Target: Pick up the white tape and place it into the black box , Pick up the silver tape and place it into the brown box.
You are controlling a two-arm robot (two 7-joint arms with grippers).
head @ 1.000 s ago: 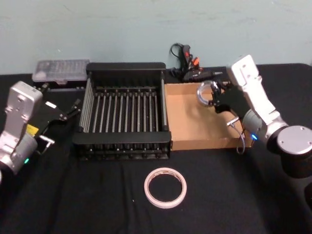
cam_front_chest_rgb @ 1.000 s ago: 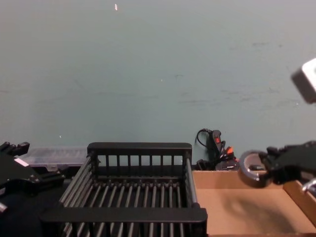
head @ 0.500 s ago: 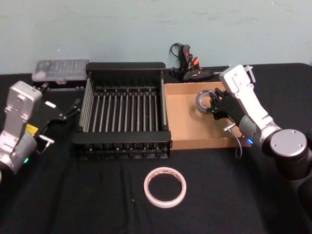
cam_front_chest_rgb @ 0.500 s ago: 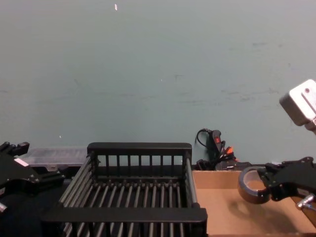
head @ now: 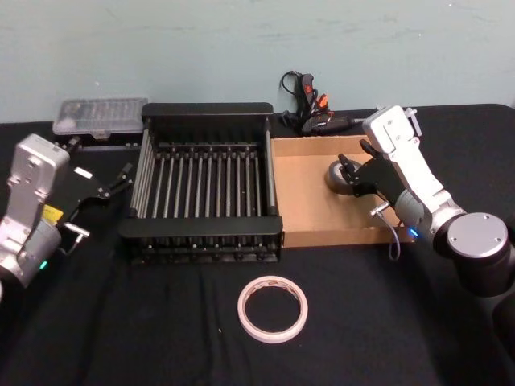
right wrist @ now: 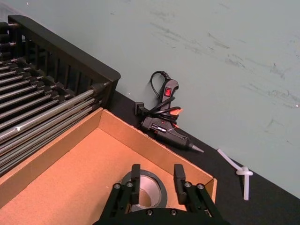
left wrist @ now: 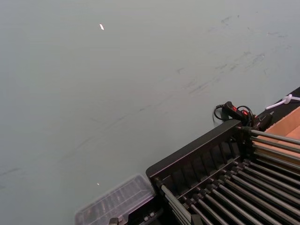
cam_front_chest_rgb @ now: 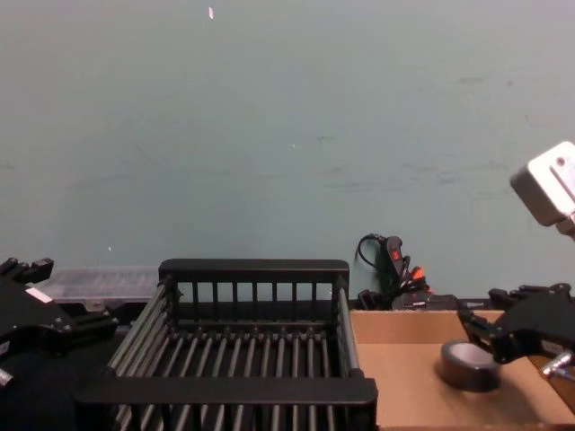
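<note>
Grey-silver, the silver tape [head: 339,178] lies flat on the floor of the brown box [head: 310,211], toward its far right part. The right pincer [head: 348,174] hangs just over the roll, fingers [right wrist: 135,180] spread on either side, apart from it. White tape [head: 273,308] lies on the black counter [head: 145,330], near of the black box [head: 204,181]. The left pincer [head: 121,178], spread, is parked left of that crate.

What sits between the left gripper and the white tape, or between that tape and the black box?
Nothing visible. The white tape lies on open black cloth in front of the black box. The left gripper is parked left of the box, with bare cloth between it and the tape.
</note>
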